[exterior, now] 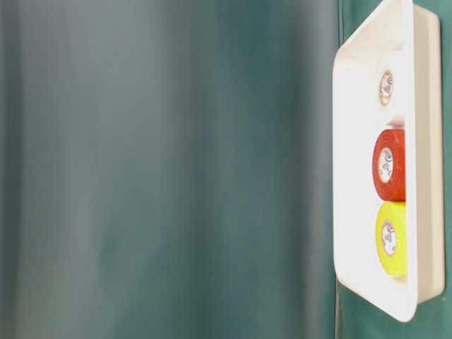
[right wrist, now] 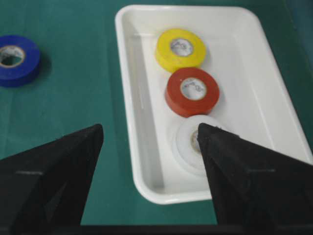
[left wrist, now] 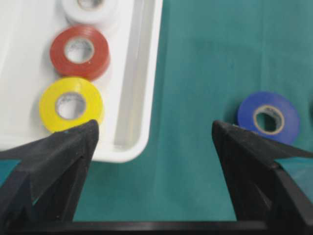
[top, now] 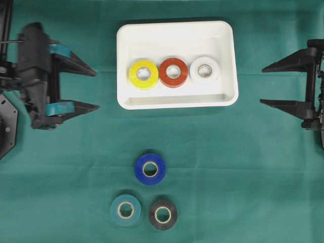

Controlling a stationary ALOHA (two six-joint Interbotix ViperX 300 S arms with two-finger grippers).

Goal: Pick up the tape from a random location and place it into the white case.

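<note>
The white case [top: 225, 35] lies at the top middle of the green cloth, holding a yellow tape roll [top: 144, 74], a red roll [top: 173, 72] and a white roll [top: 205, 70] in a row. On the cloth below it lie a blue tape roll [top: 150, 168], a teal roll [top: 125, 209] and a black roll [top: 163, 214]. My left gripper [top: 93, 89] hangs open at the left edge, well away from every roll. At the right edge my right gripper [top: 264, 85] is open too, empty, pointing toward the case [right wrist: 146, 161]. The wrist views show the blue roll [left wrist: 268, 116] [right wrist: 17, 59].
The green cloth [top: 243, 167] covers the whole table. The table-level view shows the case [exterior: 409, 176] on its side with its three rolls.
</note>
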